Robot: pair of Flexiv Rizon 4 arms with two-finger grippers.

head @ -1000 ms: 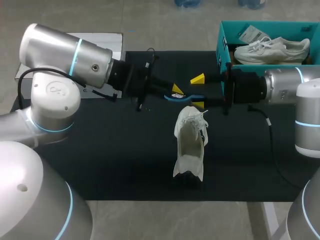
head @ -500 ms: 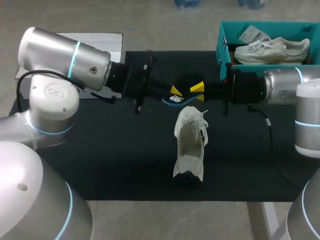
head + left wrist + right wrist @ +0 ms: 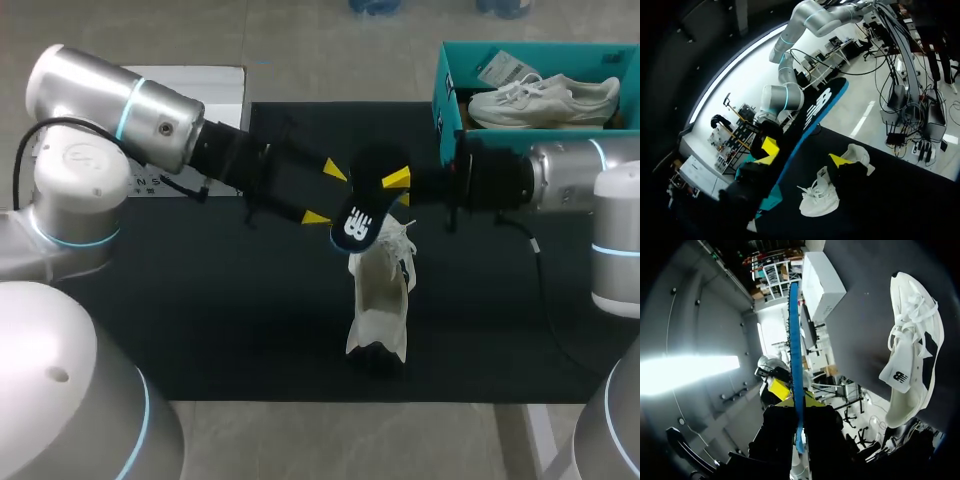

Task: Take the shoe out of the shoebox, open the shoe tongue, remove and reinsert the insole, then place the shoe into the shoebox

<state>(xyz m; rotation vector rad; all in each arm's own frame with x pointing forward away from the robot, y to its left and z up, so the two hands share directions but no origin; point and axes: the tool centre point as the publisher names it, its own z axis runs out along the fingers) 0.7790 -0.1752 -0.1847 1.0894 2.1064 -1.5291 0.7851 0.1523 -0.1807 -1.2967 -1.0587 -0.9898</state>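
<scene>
Insole (image 3: pixel 358 222) clamped edge-on in the right tool (image 3: pixel 796 402), over the white shoe (image 3: pixel 380 285); left tool (image 3: pixel 325 193) spread apart, one finger beside the insole.

Logo marks only — on the insole (image 3: pixel 357 224) and shoe tongue (image 3: pixel 899 372).

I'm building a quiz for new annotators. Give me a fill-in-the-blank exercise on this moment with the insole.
The insole is gripped by the ___ arm's end effector.
The left end effector is ___, not shut.
The shoebox holds ___ shoe.
Missing words: right; open; one.
</scene>
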